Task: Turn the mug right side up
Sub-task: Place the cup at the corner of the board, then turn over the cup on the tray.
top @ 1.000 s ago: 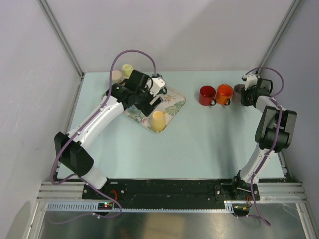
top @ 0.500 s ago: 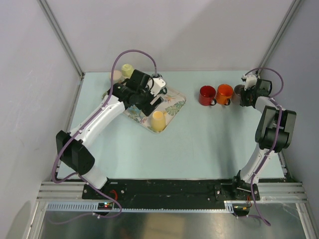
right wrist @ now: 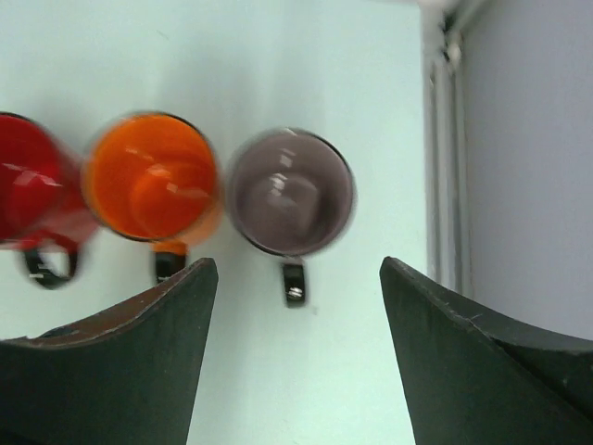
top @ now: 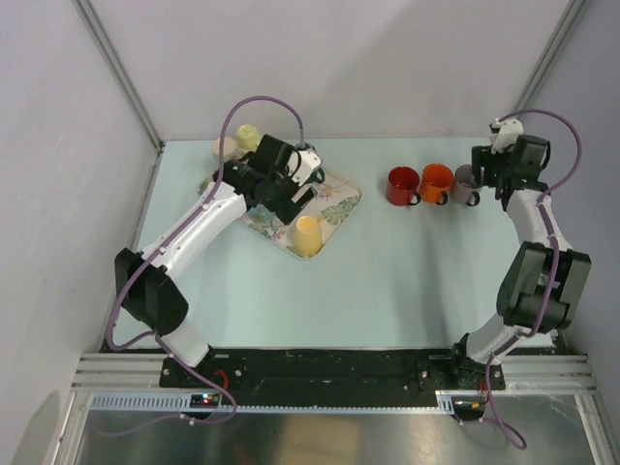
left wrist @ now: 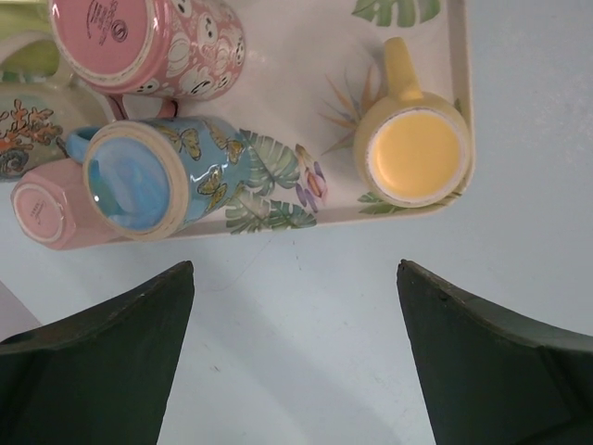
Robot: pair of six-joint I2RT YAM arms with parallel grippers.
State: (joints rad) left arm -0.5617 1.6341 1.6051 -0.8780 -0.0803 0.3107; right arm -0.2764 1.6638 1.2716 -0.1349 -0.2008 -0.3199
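Note:
A grey mug [top: 466, 182] [right wrist: 290, 192] stands mouth up at the right end of a row, its dark handle pointing toward me. My right gripper [top: 487, 170] [right wrist: 296, 264] hovers above it, open, with nothing between its fingers. On the floral tray [top: 341, 206] [left wrist: 296, 65] a yellow mug [top: 307, 235] [left wrist: 414, 156] shows a flat disc with a pale ring, seemingly its base. A blue butterfly mug [left wrist: 185, 176] stands upside down there. My left gripper [top: 294, 200] [left wrist: 295, 266] hangs open above the tray's near edge, holding nothing.
An orange mug [top: 436, 181] [right wrist: 153, 176] and a red mug [top: 401, 184] [right wrist: 28, 181] stand upright left of the grey one. A pink patterned mug [left wrist: 157, 42] lies on the tray. Two pale mugs [top: 237, 141] sit behind the tray. The frame rail [right wrist: 445, 139] runs just right of the grey mug.
My right gripper has opened and lifted up and back off the grey mug, which stays standing upright. The left arm has hardly moved.

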